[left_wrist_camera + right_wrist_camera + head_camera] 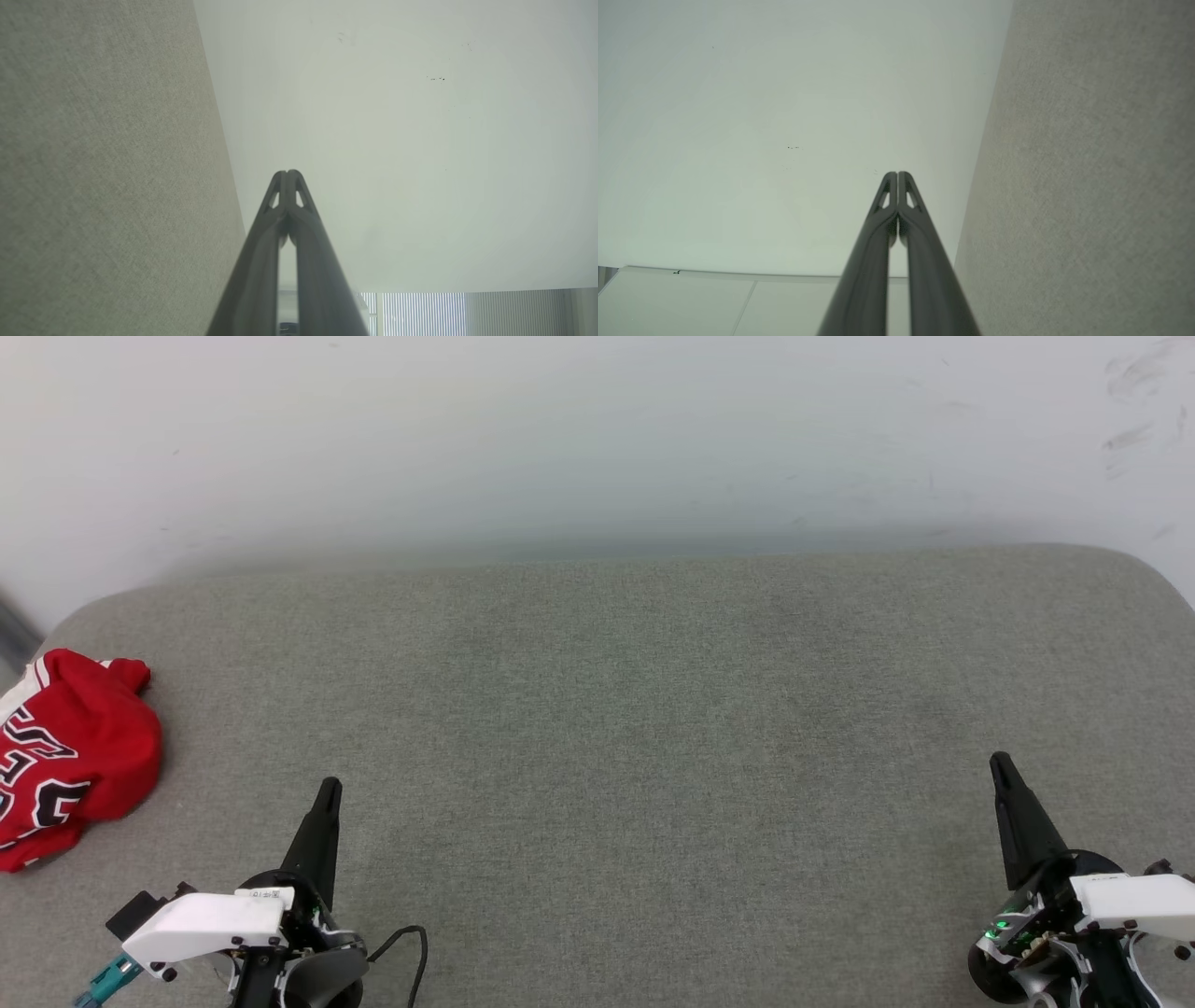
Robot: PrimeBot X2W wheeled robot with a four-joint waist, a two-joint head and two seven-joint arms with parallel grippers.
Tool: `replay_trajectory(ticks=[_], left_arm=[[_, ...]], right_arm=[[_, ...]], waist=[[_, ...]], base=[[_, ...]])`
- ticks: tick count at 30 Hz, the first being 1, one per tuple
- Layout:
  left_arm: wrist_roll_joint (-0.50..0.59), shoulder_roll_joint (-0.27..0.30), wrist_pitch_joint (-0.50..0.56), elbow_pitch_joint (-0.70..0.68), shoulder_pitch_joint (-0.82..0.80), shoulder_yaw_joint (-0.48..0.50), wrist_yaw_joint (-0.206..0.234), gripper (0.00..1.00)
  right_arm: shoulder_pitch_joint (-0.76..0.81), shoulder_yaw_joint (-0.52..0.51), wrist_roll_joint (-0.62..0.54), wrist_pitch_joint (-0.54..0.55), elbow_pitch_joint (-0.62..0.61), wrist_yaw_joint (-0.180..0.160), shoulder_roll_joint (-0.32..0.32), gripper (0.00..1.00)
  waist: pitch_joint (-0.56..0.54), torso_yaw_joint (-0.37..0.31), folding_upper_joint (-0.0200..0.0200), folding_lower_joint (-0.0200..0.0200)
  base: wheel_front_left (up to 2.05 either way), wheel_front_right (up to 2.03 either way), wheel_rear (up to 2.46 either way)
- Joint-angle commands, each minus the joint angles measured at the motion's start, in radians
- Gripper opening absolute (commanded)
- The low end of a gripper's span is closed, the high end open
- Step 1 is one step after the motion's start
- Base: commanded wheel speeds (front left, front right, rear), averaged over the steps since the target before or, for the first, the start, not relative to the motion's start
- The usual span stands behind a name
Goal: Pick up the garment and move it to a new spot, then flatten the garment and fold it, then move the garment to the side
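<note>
Black L tool (329, 787), R tool (999, 762) closed

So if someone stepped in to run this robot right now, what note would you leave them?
Left gripper: shut, empty, at the near left of the grey padded surface.
Right gripper: shut, empty, at the near right.
Garment: red jersey bunched in a heap at the surface's left edge, apart from both grippers.
Done: nothing that shows; it is neither flat nor folded.
Left: pick it up, move it, flatten, fold, set it aside.
</note>
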Motion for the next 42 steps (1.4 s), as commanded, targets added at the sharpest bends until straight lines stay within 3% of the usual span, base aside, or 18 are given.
replay_trajectory(ticks=[1, 42], left_arm=[[0.001, -0.001, 0.002, -0.001, -0.006, 0.002, -0.002, 0.0], [0.001, -0.001, 0.001, -0.001, -0.006, 0.002, -0.002, 0.0]], right_arm=[[-0.012, 0.001, -0.004, 0.0, 0.001, 0.0, 0.003, 0.0], [-0.012, 0.001, -0.004, 0.0, 0.001, 0.0, 0.003, 0.0]], waist=[[0.0, 0.0, -0.0001, 0.0], [0.0, 0.0, -0.0001, 0.0]], base=[[0.0, 0.0, 0.0], [0.0, 0.0, 0.0]])
